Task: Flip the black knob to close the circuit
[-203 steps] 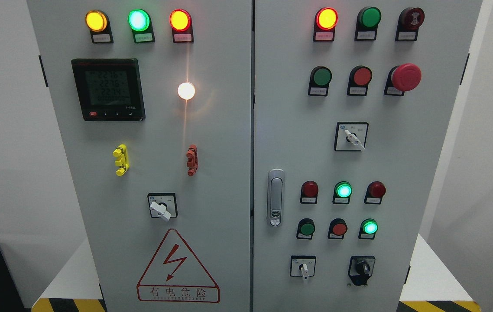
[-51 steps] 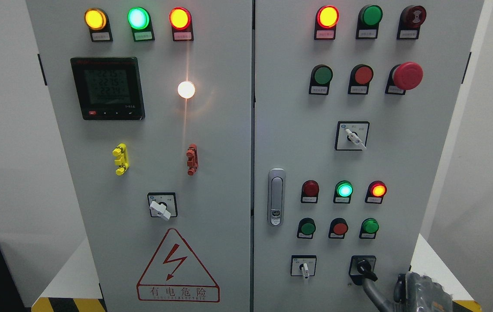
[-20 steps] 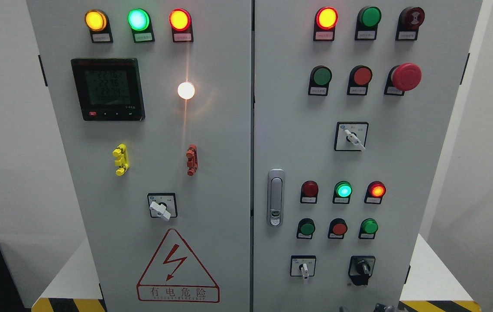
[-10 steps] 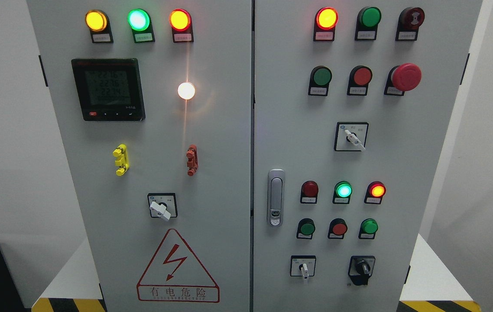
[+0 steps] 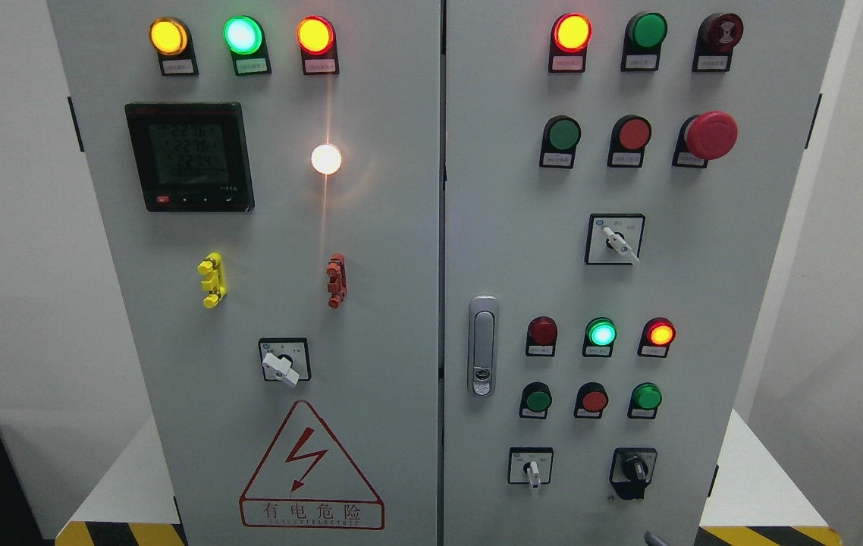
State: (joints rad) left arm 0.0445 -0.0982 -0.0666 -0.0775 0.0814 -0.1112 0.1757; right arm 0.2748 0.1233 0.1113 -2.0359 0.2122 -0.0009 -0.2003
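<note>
At the bottom edge right of the middle, only a grey sliver (image 5: 651,538) shows, too little to tell any hand's state. Just above it, the black knob (image 5: 635,469) sits low on the grey cabinet's right door (image 5: 704,303), beside a white selector switch (image 5: 531,472).

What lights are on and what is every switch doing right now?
Top-left yellow, green, red lamps: lit.
White lamp: lit.
Meter: on.
Top-right red lamp: lit.
Middle green lamp: lit.
Red lamp beside it: lit.
Black knob: roughly vertical.
Door handle: flush.
</note>
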